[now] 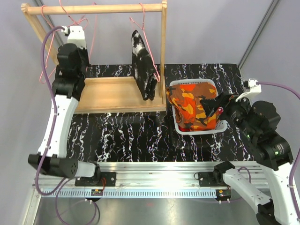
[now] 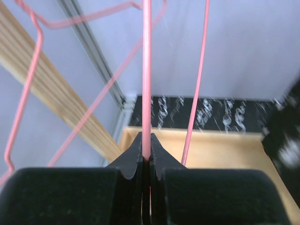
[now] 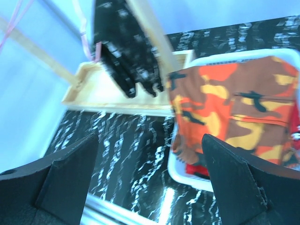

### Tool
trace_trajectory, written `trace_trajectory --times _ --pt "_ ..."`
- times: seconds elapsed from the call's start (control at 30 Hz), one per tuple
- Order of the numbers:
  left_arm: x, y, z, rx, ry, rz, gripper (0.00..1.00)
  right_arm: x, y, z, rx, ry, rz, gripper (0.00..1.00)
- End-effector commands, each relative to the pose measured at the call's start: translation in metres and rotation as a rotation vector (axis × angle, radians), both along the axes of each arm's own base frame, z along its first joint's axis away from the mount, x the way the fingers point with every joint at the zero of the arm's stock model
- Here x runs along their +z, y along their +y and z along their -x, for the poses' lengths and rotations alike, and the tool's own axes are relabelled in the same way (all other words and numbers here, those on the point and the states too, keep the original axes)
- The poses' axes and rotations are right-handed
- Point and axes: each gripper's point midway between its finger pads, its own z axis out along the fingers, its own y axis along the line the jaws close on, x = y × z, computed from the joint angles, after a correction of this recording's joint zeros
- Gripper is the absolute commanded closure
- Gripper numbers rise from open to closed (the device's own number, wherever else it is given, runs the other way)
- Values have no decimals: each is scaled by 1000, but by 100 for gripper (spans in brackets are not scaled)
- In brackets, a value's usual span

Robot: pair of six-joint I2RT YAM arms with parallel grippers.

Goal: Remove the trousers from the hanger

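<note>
The black trousers with white splashes (image 1: 143,65) hang on a pink hanger (image 1: 140,18) from the wooden rail; they also show in the right wrist view (image 3: 126,51). The orange-brown patterned trousers (image 1: 192,105) lie in a white basket (image 1: 176,84), with a bit of the red trousers (image 3: 201,169) showing beneath them. My left gripper (image 2: 146,145) is up at the rail's left end (image 1: 76,27), shut on the wire of a bare pink hanger (image 2: 146,84). My right gripper (image 1: 213,105) hovers open over the basket's right side, nothing between its fingers (image 3: 70,178).
The wooden rack has a tray-like base (image 1: 112,93) and an upright post (image 1: 163,51) just left of the basket. A second bare pink wire (image 2: 199,79) hangs beside the held one. The black marbled table (image 1: 131,136) runs to the metal rail at the near edge.
</note>
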Motion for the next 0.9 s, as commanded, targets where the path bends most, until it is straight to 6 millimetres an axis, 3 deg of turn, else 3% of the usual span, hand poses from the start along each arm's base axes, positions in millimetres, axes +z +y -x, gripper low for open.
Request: trace_trajectory --times 0.0,0.13,0.23,0.33,0.5,0.57,0.8,0.83,0.87 --pt "56 26 -24 88 -180 -35 100 5 19 13 125 -13 -40 1" --pt "41 34 -47 105 -124 -56 100 -2 21 18 148 -4 -28 1" --pt "7 30 -61 77 -27 -64 100 -1 21 19 153 -11 -20 1" --pt "-6 38 -60 96 -4 -38 100 3 23 19 168 -19 -23 1" --pt "-28 35 -52 72 64 21 100 6 23 21 172 -29 -30 1" --pt "-22 35 -43 72 47 38 100 3 24 20 174 -21 -36 1" --pt "-39 44 -32 106 110 94 100 4 28 24 198 -16 -45 1" --pt "-39 48 -30 120 114 104 96 4 28 24 198 -16 -42 1" --pt "-41 52 -29 120 124 117 85 5 27 25 198 -18 -42 0"
